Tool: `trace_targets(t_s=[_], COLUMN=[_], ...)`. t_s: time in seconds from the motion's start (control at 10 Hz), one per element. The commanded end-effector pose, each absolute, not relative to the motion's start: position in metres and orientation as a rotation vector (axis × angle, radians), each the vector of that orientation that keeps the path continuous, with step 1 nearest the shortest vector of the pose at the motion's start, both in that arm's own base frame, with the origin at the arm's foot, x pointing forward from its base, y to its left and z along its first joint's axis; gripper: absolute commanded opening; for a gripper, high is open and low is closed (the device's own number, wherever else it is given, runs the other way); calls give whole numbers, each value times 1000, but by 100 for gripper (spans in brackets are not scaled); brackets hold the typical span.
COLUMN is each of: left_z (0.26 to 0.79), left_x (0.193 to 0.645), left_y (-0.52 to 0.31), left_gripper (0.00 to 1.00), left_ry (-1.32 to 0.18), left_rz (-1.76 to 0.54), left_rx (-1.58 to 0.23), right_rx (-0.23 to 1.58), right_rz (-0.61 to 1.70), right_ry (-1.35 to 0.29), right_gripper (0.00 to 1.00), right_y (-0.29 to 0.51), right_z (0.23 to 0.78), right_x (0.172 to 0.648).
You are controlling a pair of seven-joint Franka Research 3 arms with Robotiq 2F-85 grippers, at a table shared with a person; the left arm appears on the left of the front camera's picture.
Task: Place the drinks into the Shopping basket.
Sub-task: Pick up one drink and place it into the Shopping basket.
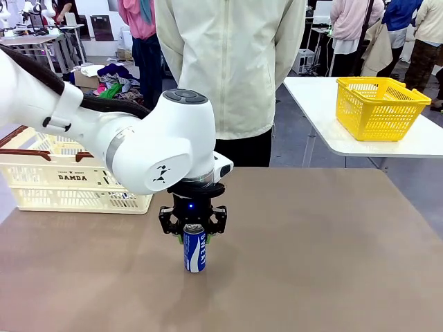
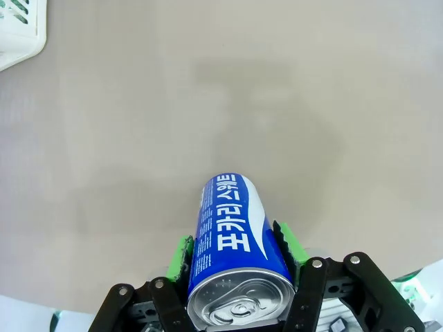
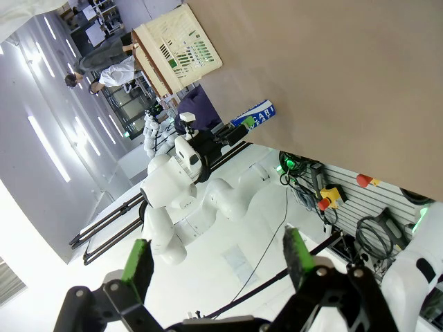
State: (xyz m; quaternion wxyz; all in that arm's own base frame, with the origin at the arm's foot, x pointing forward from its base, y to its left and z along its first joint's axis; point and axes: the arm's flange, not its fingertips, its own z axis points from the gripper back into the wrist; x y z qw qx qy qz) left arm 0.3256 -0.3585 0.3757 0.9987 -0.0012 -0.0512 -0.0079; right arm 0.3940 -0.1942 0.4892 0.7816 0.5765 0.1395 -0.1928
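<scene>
Bright even overhead light, soft faint shadows on the table [image 1: 311, 242], sharp focus, wide-angle bending in wrist views

The blue can [image 2: 232, 238] has a glossy printed wall and a brushed silver metal top. The table [image 1: 311, 263] surface is matt, smooth brown. The Shopping basket [image 1: 62, 181] is slotted cream plastic.

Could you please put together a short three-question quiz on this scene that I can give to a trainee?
1. True or false: the blue can stands upright on the table.
2. Which gripper is at the can? A: the left gripper. B: the right gripper.
3. Fill in: the cream basket sits on the robot's ____ side of the table.

Key: 1 true. 2 A; its green pads flank the can near its top, while the right gripper's jaws stand open, away from the table. 3 left.
</scene>
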Motion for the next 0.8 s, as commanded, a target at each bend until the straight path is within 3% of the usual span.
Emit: trace_targets(t_s=[0.0, 0.2, 0.5, 0.7], left_z=[369, 403, 534, 588], left_x=[323, 319, 336, 343], left_y=[-357, -353, -325, -308], left_gripper=[0, 0, 0, 0], left_ry=[-134, -174, -293, -336], left_rz=[1, -9, -150, -263], left_rx=[12, 0, -83, -146], right_rx=[1228, 1228, 1228, 1228], right_rz=[-433, -433, -433, -433], right_ry=[310, 310, 310, 310], right_gripper=[100, 100, 100, 100], right_y=[-193, -193, -193, -193], right_z=[492, 492, 492, 492], right_x=[392, 392, 392, 392])
